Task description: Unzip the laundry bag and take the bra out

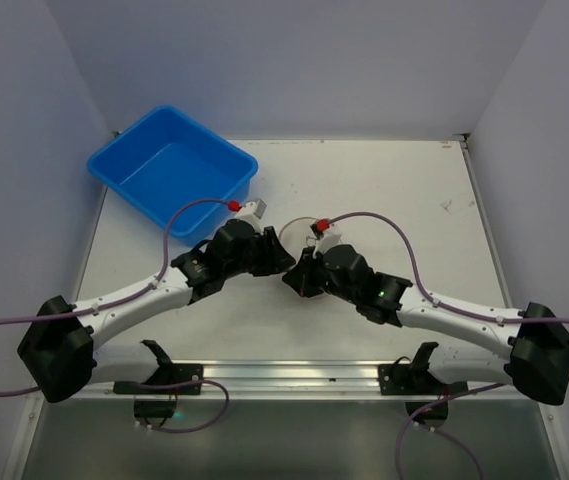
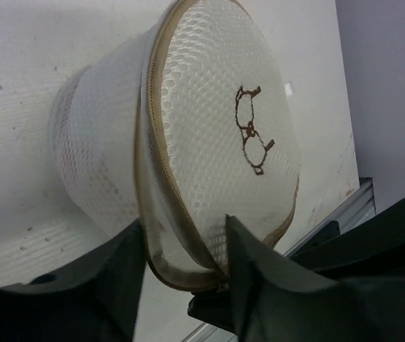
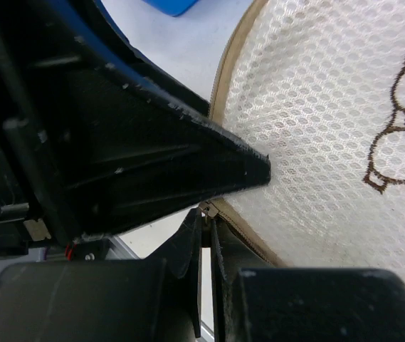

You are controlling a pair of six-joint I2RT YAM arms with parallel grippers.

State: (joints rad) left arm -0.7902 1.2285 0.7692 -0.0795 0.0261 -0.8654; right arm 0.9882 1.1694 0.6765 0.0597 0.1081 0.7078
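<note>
The laundry bag (image 2: 209, 142) is a cream mesh drum with a tan zipper and a dark bra outline on its face (image 3: 330, 107). It lies on its side at mid-table, between the two arms (image 1: 298, 232). My left gripper (image 2: 186, 260) straddles the bag's lower rim, one finger against the side wall and the other pressed on the face. My right gripper (image 3: 207, 222) is shut on the small zipper pull (image 3: 206, 209) at the rim. From the slider (image 2: 221, 282) two tan zipper bands spread apart. The bra is hidden.
A blue tub (image 1: 169, 170) stands at the table's back left, and its corner shows in the right wrist view (image 3: 170, 6). A metal rail (image 1: 294, 375) runs along the near edge. White walls close off the table on three sides.
</note>
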